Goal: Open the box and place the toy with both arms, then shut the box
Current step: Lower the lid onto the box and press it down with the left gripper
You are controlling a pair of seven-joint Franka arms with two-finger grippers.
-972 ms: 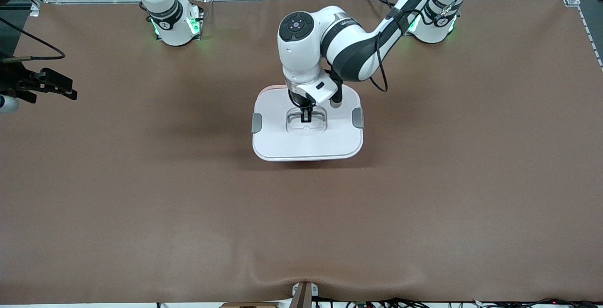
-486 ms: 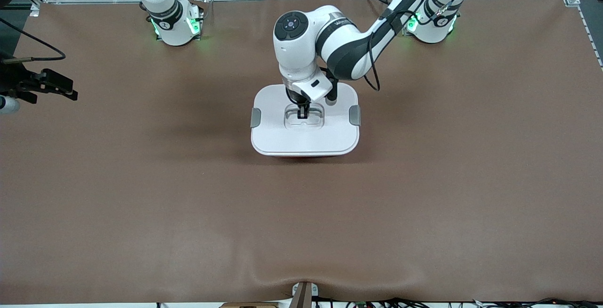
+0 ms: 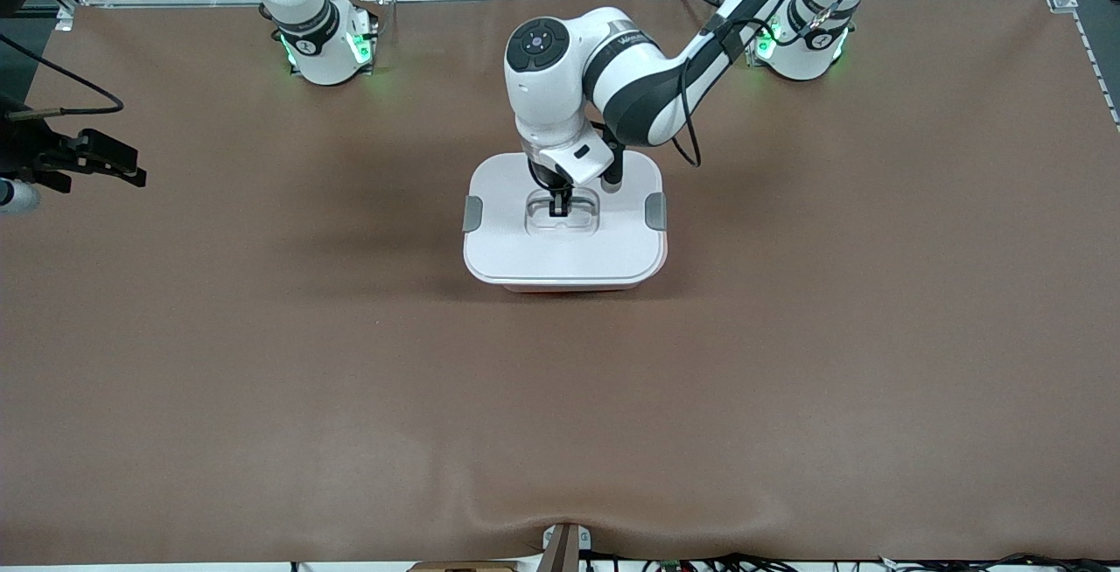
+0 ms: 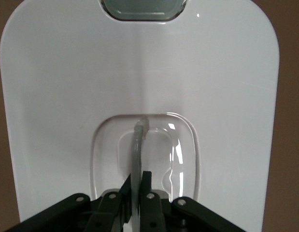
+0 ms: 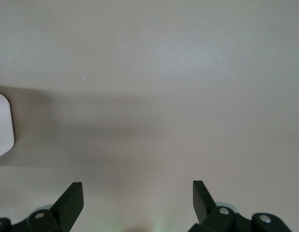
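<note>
The box's white lid (image 3: 569, 253) with grey side clips (image 3: 472, 213) lies over the pink base (image 3: 569, 289), of which only a thin strip shows. My left gripper (image 3: 559, 205) reaches down into the lid's recessed centre. It is shut on the clear handle (image 4: 138, 140), which stands upright between its fingers in the left wrist view, where the gripper (image 4: 138, 181) is over the lid (image 4: 67, 72). My right gripper (image 3: 138, 167) waits open and empty at the right arm's end of the table, and shows open in its wrist view (image 5: 137, 191). The toy is out of view.
The brown table mat (image 3: 560, 415) spreads wide around the box. A clamp (image 3: 564, 546) sits at the table edge nearest the front camera. A white rounded corner (image 5: 2, 125) shows at the edge of the right wrist view.
The lid, held by my left gripper, has shifted slightly toward the right arm's end and toward the robots' bases. The right arm has not moved.
</note>
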